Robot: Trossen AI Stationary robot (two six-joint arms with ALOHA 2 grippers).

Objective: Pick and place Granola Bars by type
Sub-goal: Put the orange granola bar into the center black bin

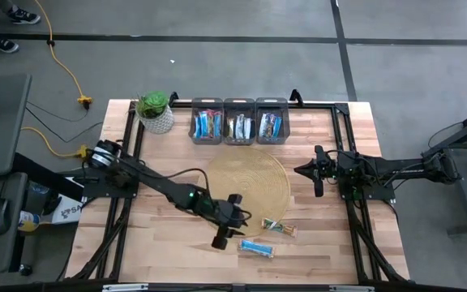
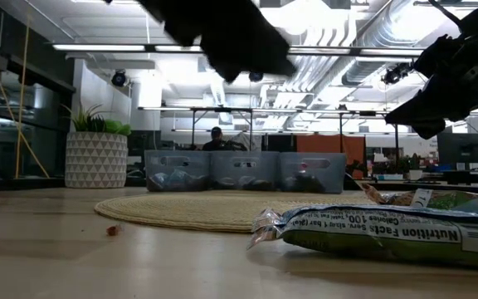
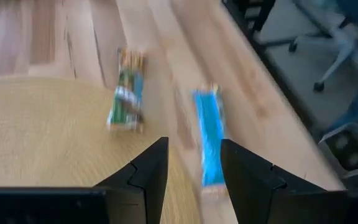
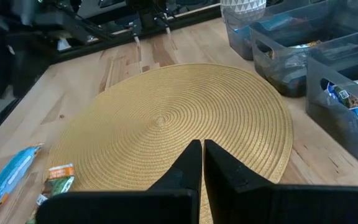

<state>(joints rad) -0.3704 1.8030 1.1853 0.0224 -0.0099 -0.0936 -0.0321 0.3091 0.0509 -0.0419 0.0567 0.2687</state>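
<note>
Now, working arm: the left arm reaches across the front of the light wooden table (image 1: 160, 259), its left gripper (image 1: 229, 229) just off the front rim of the round woven straw mat (image 1: 248, 182).
Left gripper state: fingers spread apart, holding nothing; the left wrist view shows a clear gap between the two dark fingers.
Loose bars: two remain on the table, a blue-and-white foil-wrapped granola bar (image 1: 256, 247) nearest the table's front edge, and a greenish-gold foil-wrapped granola bar (image 1: 279, 229) beside it, partly on the mat's rim.
Key relation: the blue bar (image 3: 209, 144) lies just ahead of the left gripper, nearly in line with the gap between its fingers, so they would straddle its narrow width; the greenish-gold one (image 3: 127, 99) lies farther ahead, its long axis roughly parallel.
Nearer arm: the left, by a wide margin, as I judge it.
Right arm: parked at the table's right side, the right gripper (image 1: 317, 172) pressed together and empty, well apart from both loose bars.
Sorted bars: three dark grey rectangular bins (image 1: 239, 122) in a row at the back edge already hold wrapped bars.
Bystander: a white patterned plant pot (image 1: 156, 112) stands left of the bins.
</note>
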